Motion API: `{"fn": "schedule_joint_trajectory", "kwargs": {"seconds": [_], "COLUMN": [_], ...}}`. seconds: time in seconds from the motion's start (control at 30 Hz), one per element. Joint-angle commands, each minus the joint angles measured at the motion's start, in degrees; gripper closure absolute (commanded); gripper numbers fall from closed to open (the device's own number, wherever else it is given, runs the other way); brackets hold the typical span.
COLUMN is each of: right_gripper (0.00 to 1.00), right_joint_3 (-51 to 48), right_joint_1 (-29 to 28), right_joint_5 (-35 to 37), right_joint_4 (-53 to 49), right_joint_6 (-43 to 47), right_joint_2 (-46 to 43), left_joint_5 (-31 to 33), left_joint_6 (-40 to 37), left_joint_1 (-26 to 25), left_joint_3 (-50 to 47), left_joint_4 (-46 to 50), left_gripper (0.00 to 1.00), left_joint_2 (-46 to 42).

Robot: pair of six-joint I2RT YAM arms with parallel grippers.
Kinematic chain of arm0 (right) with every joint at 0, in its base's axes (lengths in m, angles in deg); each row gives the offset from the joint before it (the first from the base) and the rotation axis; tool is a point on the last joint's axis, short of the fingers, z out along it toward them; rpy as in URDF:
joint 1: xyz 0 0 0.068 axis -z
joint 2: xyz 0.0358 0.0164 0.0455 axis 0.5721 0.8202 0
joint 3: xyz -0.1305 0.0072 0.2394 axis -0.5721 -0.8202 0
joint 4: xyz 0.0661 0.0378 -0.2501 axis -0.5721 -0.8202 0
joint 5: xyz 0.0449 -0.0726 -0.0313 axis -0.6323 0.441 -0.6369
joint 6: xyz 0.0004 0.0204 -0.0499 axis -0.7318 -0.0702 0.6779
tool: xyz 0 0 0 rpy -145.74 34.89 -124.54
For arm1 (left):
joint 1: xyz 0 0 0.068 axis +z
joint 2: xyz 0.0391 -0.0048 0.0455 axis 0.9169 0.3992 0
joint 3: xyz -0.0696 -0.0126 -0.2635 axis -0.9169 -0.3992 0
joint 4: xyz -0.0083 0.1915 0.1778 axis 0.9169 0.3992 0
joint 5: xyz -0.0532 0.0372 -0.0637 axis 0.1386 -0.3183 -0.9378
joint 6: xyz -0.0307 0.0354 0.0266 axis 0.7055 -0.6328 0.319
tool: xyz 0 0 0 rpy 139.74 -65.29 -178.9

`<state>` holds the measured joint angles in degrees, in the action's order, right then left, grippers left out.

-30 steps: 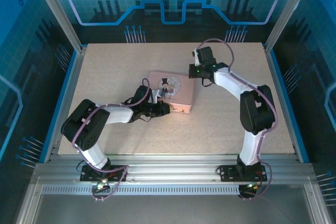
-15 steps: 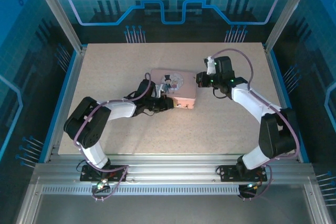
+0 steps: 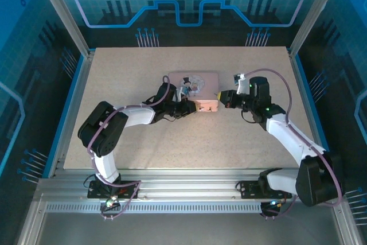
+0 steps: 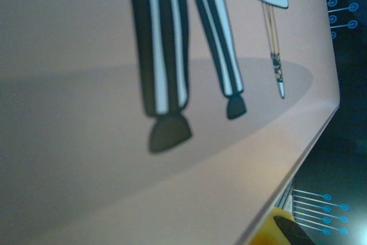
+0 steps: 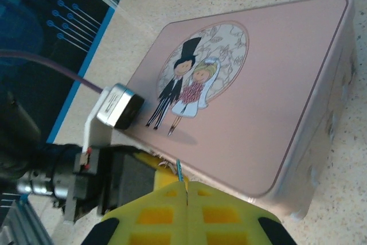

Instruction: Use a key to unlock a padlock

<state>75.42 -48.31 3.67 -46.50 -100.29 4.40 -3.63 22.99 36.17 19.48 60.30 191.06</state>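
Note:
My left gripper [image 3: 188, 107] lies low at the front edge of the pink box [image 3: 202, 78]. In the right wrist view its yellow fingertips [image 5: 150, 160] sit against that edge, shut on the padlock [image 5: 164, 164]. Just the thin metal shackle peeks out; the blue body is hidden. My right gripper [image 5: 184, 185] is shut on the key [image 5: 179, 169], a thin sliver sticking out of its tips and pointing at the padlock from a short gap away. From above, the right gripper [image 3: 220, 94] is at the box's front right corner. The left wrist view shows the box lid [image 4: 172, 170] up close.
The box with the cartoon couple [image 5: 189, 78] lies flat on the speckled table [image 3: 200, 142]. Open tabletop surrounds it in front and on both sides. A blue rim and metal frame posts [image 3: 60, 12] border the table. The left wrist camera block [image 5: 117, 106] hangs over the lid.
The right arm swung out to the right and brought its gripper round to the box's front right corner. The box and the left gripper shifted right and slightly back, and the box turned squarer.

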Motion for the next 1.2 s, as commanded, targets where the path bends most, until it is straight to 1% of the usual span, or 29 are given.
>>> {"fn": "schedule_joint_trajectory", "kwargs": {"seconds": [0.0,0.07,0.2,0.47,0.57,0.73,0.87,1.07,1.17], "right_gripper": [1.00,1.00,1.00,1.00,1.00,1.00,1.00,1.00,1.00], "right_joint_3": [-4.05,-6.74,-11.51,-20.13,-22.16,-23.24,-22.19,-21.51,-21.28], "right_joint_1": [0.97,1.02,0.93,-1.00,-2.33,-5.01,-7.49,-10.13,-10.55], "right_joint_5": [-3.92,-4.66,-3.83,-2.70,-0.91,1.44,2.01,2.62,3.70], "right_joint_4": [5.29,8.13,13.00,27.58,30.56,32.93,36.07,47.70,50.26], "right_joint_6": [-5.42,-7.98,-12.49,-21.92,-24.33,-26.20,-27.37,-32.52,-33.52], "right_joint_2": [-2.72,-3.84,-4.81,-1.55,-0.47,1.30,5.44,14.18,15.83], "left_joint_5": [-2.22,-1.95,-1.18,-1.57,-1.84,-1.77,-1.82,-2.29,-2.37], "left_joint_6": [5.09,5.38,5.48,5.80,6.14,6.17,6.40,7.42,7.62], "left_joint_1": [-0.63,-0.63,-0.72,-0.72,-0.72,-0.72,-0.72,-0.72,-0.72], "left_joint_3": [2.31,3.23,5.38,8.40,8.58,8.15,7.97,7.79,7.57], "left_joint_4": [-0.85,0.09,3.90,6.37,6.15,5.95,5.41,4.01,3.67], "left_gripper": [0.86,0.86,0.86,0.86,0.85,0.85,0.85,0.84,0.84], "left_joint_2": [1.30,1.57,1.82,2.43,2.54,2.11,2.15,2.37,2.28]}}
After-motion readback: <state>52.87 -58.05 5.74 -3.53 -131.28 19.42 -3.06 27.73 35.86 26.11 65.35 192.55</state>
